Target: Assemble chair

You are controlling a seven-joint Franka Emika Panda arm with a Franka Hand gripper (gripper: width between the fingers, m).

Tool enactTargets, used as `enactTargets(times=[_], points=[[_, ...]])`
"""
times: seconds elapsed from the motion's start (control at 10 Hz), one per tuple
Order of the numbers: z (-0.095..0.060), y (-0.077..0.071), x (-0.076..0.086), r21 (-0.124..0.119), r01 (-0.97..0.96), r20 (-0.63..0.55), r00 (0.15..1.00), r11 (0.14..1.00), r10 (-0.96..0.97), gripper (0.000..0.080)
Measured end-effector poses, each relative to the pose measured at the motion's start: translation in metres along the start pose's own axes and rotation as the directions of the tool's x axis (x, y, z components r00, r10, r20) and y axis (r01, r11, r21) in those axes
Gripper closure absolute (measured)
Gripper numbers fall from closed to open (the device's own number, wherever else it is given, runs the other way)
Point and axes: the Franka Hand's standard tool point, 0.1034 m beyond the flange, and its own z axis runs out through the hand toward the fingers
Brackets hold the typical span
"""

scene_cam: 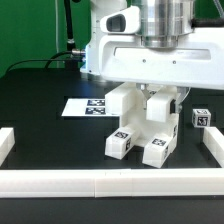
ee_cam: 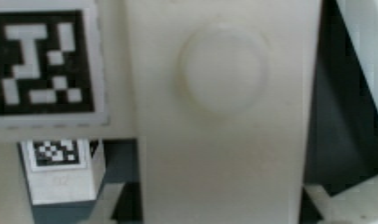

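The black table [scene_cam: 40, 90] is bordered by a low white rail [scene_cam: 110, 183]. The chair [scene_cam: 135, 125], a white blocky structure with tags on its two front feet, is seen standing near the table's middle, just before the marker board [scene_cam: 85, 105]. Its upper part is clamped by the narrowly closed gripper [scene_cam: 163, 100]. A small cube [scene_cam: 202, 118] is placed apart, at the exterior view's right.

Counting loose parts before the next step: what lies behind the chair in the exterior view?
The marker board shows behind the chair, toward the exterior view's left, partly covered. Whatever lies directly behind is hidden by the chair and the gripper.
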Motion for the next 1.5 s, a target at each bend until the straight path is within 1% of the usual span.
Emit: enactTargets(times=[0.3,0.6,0.7,0.8,0.9,1.0,1.1,1.5], points=[[0.007,0.009,0.003,-0.007,0.019,0.007,1.0,1.0,-0.019,0.0515],[0.006,0.012,0.008,-0.006,0.034,0.005,0.999,0.999,-0.034,0.0515],[0.005,0.014,0.011,-0.005,0.043,0.005,0.999,0.999,-0.043,0.0424],[0.003,0.016,0.015,-0.003,0.047,0.001,0.999,0.999,-0.047,0.0424],[0.002,0.017,0.016,-0.002,0.044,-0.001,0.999,0.999,-0.044,0.0229],[0.002,0.019,0.017,-0.002,0.05,-0.001,0.999,0.999,-0.05,0.0229],[0.003,0.02,0.017,-0.003,0.049,0.0,0.999,0.999,-0.049,0.0167],[0.004,0.02,0.017,-0.004,0.052,0.0,0.999,0.999,-0.052,0.0151]])
